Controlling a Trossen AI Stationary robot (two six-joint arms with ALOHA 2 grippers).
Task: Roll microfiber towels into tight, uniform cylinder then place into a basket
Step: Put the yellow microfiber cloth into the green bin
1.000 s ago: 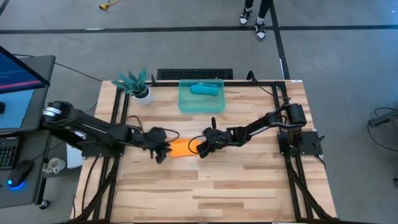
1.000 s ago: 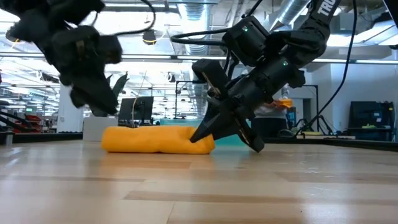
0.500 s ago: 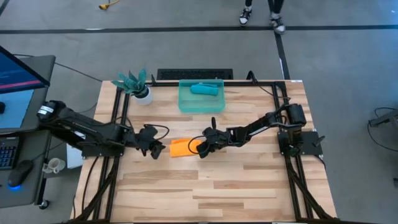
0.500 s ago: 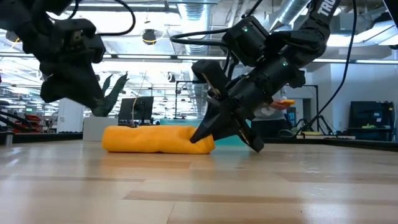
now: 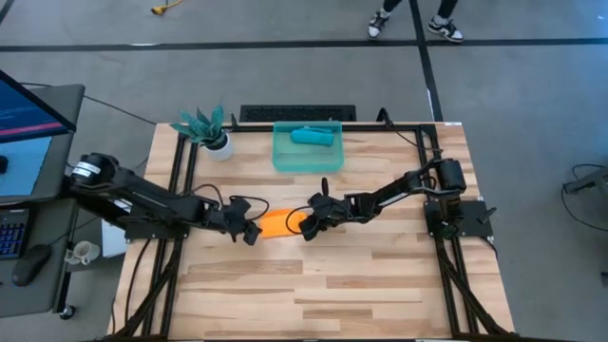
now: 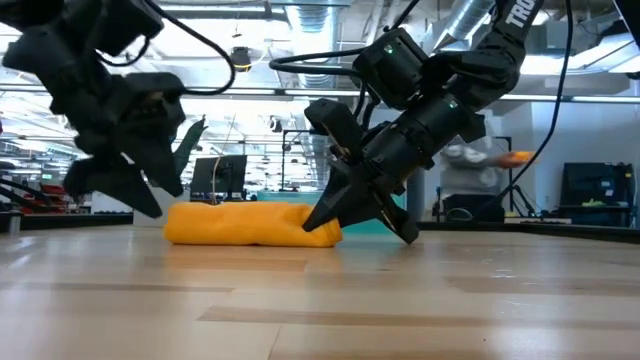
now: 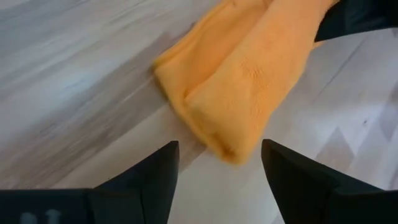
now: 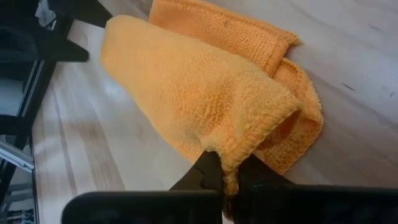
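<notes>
The right gripper, at the centre of the high view, has its jaws clenched on the edge of the orange towel; the right wrist view shows the cloth's hem pinched between the two dark fingertips. The left gripper, just left of centre, has its jaws released and spread, one finger to either side of the towel's near end without touching it. In the low view the orange roll lies flat on the table, with the right gripper at its right end and the left gripper raised above its left end.

The table is a pale wood-plank surface set in a black frame, standing on a grey floor crossed by dark lines. In the upper centre of the high view the teal basket sits near the far edge of the table and holds the blue towel, already rolled. To its left stands a plant in a white pot. A keyboard-like black bar lies behind the basket. At the left edge a desk carries a monitor. A person's feet show at the top edge. The low view looks into a hall with ceiling ducts and lights.
</notes>
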